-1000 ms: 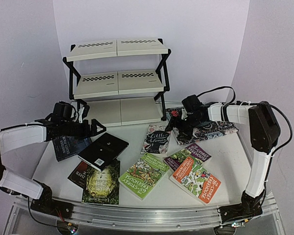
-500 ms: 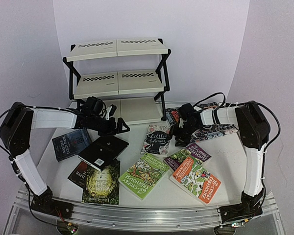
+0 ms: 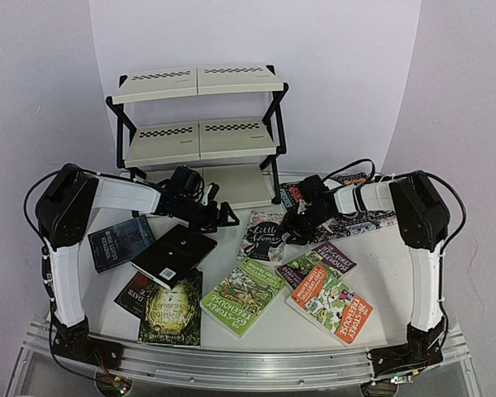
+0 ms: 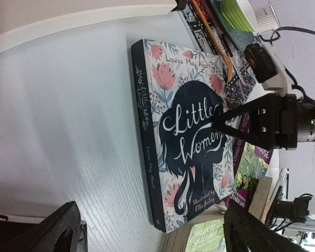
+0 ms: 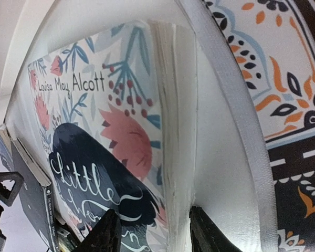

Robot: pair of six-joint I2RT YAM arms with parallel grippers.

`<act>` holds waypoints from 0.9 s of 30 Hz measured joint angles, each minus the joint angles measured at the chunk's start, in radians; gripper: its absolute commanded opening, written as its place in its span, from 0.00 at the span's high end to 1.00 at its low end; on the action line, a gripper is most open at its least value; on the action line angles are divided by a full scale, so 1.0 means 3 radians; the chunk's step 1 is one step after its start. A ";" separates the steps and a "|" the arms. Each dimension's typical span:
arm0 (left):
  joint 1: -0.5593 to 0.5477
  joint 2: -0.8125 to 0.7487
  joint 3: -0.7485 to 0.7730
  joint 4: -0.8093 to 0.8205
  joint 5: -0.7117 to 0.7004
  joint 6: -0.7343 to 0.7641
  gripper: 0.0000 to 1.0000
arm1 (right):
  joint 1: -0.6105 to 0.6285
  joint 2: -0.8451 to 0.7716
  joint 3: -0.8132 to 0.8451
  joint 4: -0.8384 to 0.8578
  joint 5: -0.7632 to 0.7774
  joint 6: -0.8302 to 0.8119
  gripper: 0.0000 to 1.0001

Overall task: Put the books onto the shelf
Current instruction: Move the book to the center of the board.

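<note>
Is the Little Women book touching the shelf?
Apart. The left wrist view shows a strip of bare table between the top of the Little Women book and the shelf.

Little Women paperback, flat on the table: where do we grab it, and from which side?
Grip the floral-covered Little Women paperback by its cream page edge, coming in low from the right. It lies flat, cover up, with its dark spine facing left, and the right tool sits astride that page edge.
</note>
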 measured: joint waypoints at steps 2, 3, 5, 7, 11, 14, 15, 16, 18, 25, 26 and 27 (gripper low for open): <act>-0.0008 0.0104 0.0076 -0.0003 0.0024 -0.0051 0.06 | 0.0000 0.0018 0.0001 0.0050 -0.0023 0.0029 0.56; -0.0011 0.0137 0.0099 0.0001 0.0027 -0.0074 0.06 | 0.0000 0.0024 0.0001 0.0066 -0.0029 0.0043 0.56; -0.0034 0.0245 0.0183 -0.0004 0.0034 -0.0136 0.06 | 0.0000 0.0034 0.0001 0.0098 -0.0045 0.0065 0.58; -0.0062 0.0341 0.0242 0.0004 0.0046 -0.0188 0.07 | 0.0000 0.0048 0.0003 0.0146 -0.0065 0.0085 0.59; -0.0116 0.0509 0.0333 0.0025 0.0074 -0.0317 0.09 | 0.0001 0.0067 0.0003 0.0207 -0.0089 0.0121 0.60; -0.0134 0.0575 0.0394 0.0055 0.0088 -0.0407 0.11 | 0.0003 0.0070 0.0003 0.0223 -0.0092 0.0132 0.62; -0.0135 0.0586 0.0407 0.0058 0.0093 -0.0431 0.12 | 0.0003 0.0070 0.0003 0.0224 -0.0092 0.0134 0.63; -0.0135 0.0603 0.0425 0.0062 0.0107 -0.0468 0.12 | 0.0003 0.0072 0.0003 0.0224 -0.0092 0.0139 0.64; -0.0134 0.0633 0.0453 0.0081 0.0135 -0.0540 0.12 | 0.0005 0.0080 0.0003 0.0242 -0.0099 0.0148 0.65; -0.0139 0.0768 0.0599 0.0139 0.0298 -0.0760 0.18 | 0.0033 0.0112 0.0003 0.0357 -0.0140 0.0220 0.70; -0.0141 0.0786 0.0622 0.0139 0.0317 -0.0773 0.19 | 0.0037 0.0112 0.0000 0.0374 -0.0144 0.0230 0.71; -0.0144 0.0799 0.0637 0.0139 0.0331 -0.0788 0.21 | 0.0038 0.0113 -0.0003 0.0385 -0.0145 0.0235 0.72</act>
